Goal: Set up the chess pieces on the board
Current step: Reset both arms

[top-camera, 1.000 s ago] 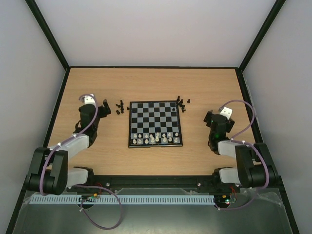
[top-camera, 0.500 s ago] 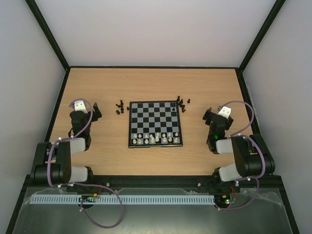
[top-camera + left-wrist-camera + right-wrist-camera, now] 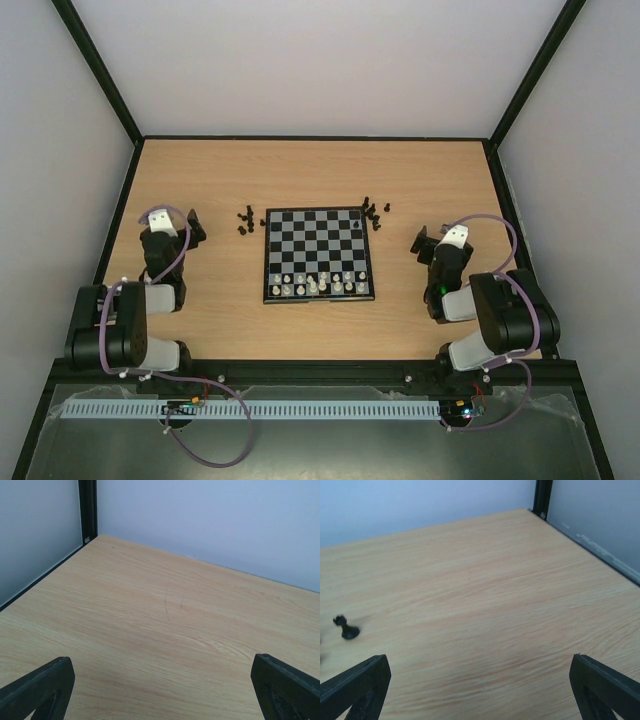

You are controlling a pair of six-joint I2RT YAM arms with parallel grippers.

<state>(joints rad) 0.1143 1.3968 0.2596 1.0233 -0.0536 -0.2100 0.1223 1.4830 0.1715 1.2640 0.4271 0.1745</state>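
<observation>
The chessboard [image 3: 318, 226] lies flat at the table's middle. Cream-white pieces [image 3: 320, 283] stand in its two near rows, and one black piece [image 3: 356, 227] stands on the right side. Loose black pieces lie in a cluster off the far left corner [image 3: 245, 220] and another off the far right corner [image 3: 374, 211]. My left gripper [image 3: 190, 226] is open and empty, left of the board over bare wood. My right gripper [image 3: 424, 243] is open and empty, right of the board. One black piece [image 3: 346, 628] shows at the left of the right wrist view.
Black frame rails [image 3: 310, 138] edge the wooden table, with grey-white walls behind. The left wrist view shows the far left corner post [image 3: 88, 507]. The right wrist view shows the far right corner post [image 3: 542, 497].
My left arm has pulled back to the left and towards its base, away from the left cluster of black pieces. My right arm has drawn back a little. The pieces have not moved.
</observation>
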